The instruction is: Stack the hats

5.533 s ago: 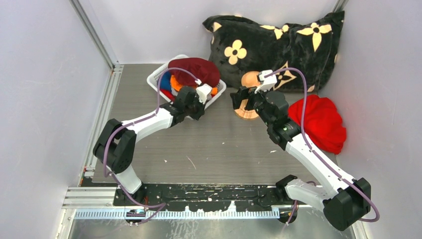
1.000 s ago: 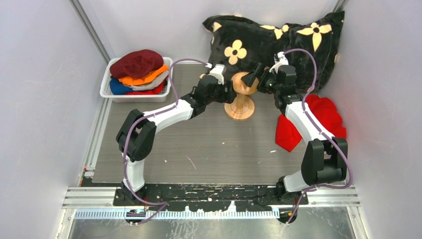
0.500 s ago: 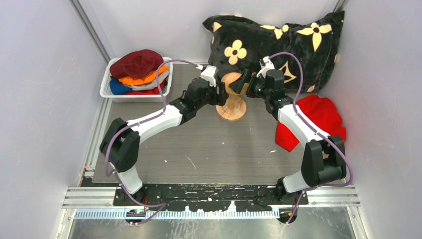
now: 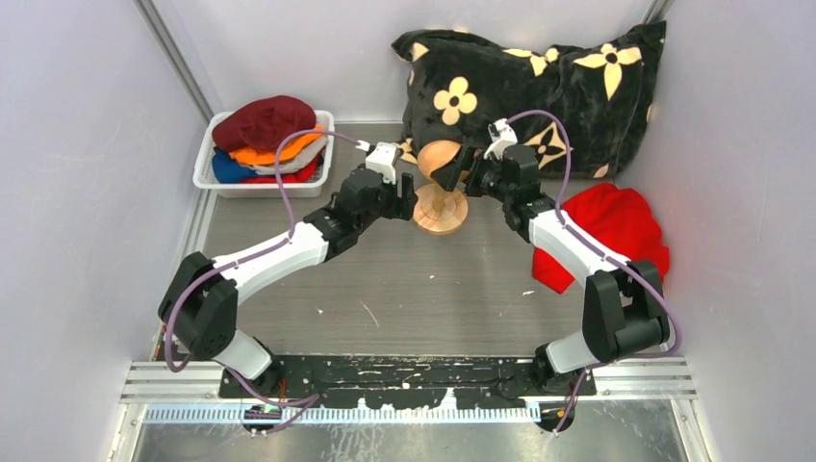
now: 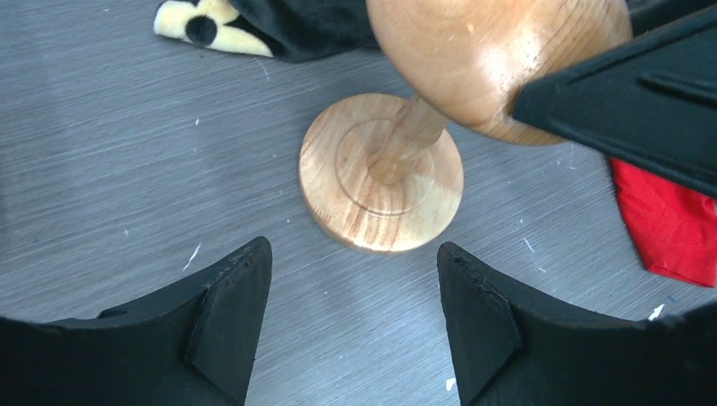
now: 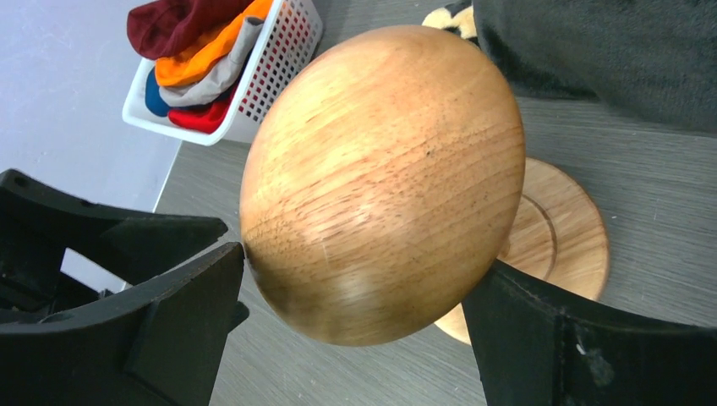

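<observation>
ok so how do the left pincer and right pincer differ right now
The left pincer is open with nothing between its fingers; the right pincer is open around the dome of the wooden stand. The left pincer aims at the stand's base; the right pincer is at its top. Both are black.

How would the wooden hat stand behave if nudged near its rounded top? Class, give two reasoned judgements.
Probably top-heavy: the wide head sits on a thin stem, so a high push likely tips it rather than slides it. The smooth, curved wood looks slippery to grip. The flat round base should steady it somewhat.
</observation>
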Robot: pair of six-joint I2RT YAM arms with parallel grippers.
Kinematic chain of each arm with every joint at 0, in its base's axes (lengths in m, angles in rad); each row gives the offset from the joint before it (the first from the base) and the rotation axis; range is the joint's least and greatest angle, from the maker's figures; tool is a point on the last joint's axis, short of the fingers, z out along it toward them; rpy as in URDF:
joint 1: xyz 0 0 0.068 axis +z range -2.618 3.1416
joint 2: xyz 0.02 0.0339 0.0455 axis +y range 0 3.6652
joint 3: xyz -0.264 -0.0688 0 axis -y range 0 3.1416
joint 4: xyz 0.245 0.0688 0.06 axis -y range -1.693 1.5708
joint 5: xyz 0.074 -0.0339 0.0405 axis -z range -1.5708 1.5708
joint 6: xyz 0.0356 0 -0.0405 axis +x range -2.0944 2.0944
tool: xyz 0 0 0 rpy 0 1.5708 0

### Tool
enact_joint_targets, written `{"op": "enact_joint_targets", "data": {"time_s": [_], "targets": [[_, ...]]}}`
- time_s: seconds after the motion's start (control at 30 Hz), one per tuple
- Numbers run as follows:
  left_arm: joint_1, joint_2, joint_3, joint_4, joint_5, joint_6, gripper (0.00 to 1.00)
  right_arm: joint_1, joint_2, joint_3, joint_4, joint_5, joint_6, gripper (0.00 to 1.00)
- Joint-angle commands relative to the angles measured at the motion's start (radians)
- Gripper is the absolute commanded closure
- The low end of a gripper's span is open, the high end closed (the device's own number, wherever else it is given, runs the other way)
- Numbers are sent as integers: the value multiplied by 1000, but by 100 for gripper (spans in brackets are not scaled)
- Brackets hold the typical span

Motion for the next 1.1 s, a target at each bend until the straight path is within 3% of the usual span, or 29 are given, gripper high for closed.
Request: {"op": "enact_joint_targets", "data": {"time_s": [0.0,0.57,1.07], "targets": [[-3,-73,-23,13,-50,30,28,1,-26,22,79,31,-38,0],[-2,-120,-33,-43,-110,68,28,-17,118,212,36,-8,-78,0],[18,-152,-93,-30,-141,71,28,34,92,163,91,-81,-44,0]]}}
